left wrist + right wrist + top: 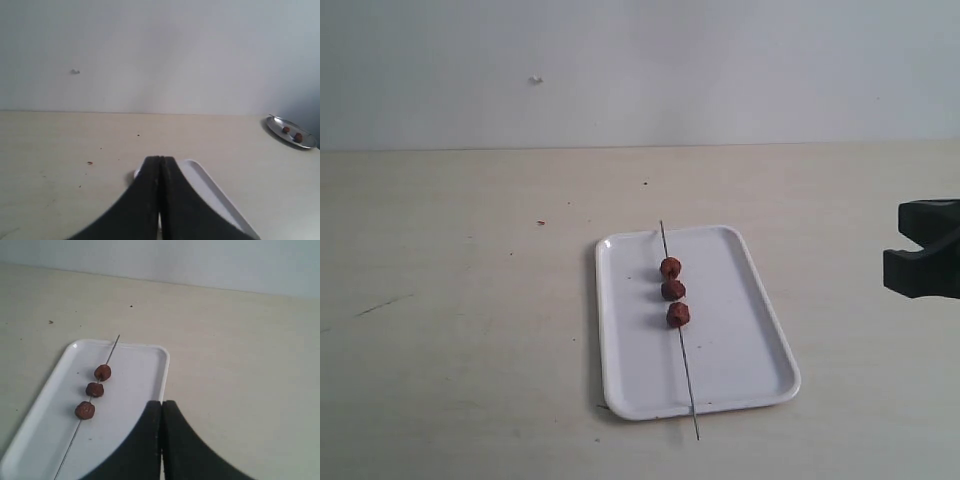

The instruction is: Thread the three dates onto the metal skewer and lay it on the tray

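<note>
Exterior view, near to far: the metal skewer lies along the tray at frame centre on the desk, its near tip overhanging the rim; the three dates sit threaded mid-tray. The left claw and right claw are pressed together, empty. Risk: a nudge to the overhanging tip could roll the skewer off.

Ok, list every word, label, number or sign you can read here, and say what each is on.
No readable text in any view.
The tray, the metal skewer and the three dates carry no print; the table and wall show no writing.
The small dish in the left wrist view is too small to tell.
</note>
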Available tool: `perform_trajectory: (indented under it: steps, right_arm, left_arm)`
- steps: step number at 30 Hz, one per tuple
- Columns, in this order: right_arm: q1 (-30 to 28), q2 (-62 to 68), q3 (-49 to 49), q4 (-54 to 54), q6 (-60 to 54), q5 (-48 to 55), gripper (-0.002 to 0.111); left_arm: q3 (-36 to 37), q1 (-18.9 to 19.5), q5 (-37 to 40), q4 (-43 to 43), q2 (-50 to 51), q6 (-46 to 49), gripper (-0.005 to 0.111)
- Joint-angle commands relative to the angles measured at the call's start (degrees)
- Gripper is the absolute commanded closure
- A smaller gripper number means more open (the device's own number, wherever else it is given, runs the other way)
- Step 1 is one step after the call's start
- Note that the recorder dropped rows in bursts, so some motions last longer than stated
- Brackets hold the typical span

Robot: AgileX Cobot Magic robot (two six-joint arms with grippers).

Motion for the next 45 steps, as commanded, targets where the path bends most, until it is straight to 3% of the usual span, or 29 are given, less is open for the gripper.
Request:
perform_trajectory:
  steps: [1, 19, 27, 38, 45]
  right_arm:
    - [-0.2, 0.2, 0.1, -0.8, 0.1, -0.8, 0.108]
    - [-0.3, -0.3, 0.1, -2.9, -3.6, -0.3, 0.108]
    - [-7.6, -13.7, 0.8, -4.2, -2.7, -0.8, 0.108]
    - [-19.0, -31.8, 19.6, -4.2, 0.1, -16.1, 0.108]
    - [-19.6, -37.5, 25.4, 0.3, 0.1, -16.8, 0.108]
  left_arm:
    - [1.2, 0.2, -0.2, 0.3, -4.2, 0.3, 0.107]
    - [1.2, 0.2, -0.2, 0.3, -5.4, 0.3, 0.107]
    - [1.2, 0.2, -0.2, 0.3, -5.4, 0.3, 0.107]
    - [1.2, 0.2, -0.2, 0.3, -5.4, 0.3, 0.107]
    - [1.2, 0.2, -0.2, 0.3, -5.4, 0.3, 0.107]
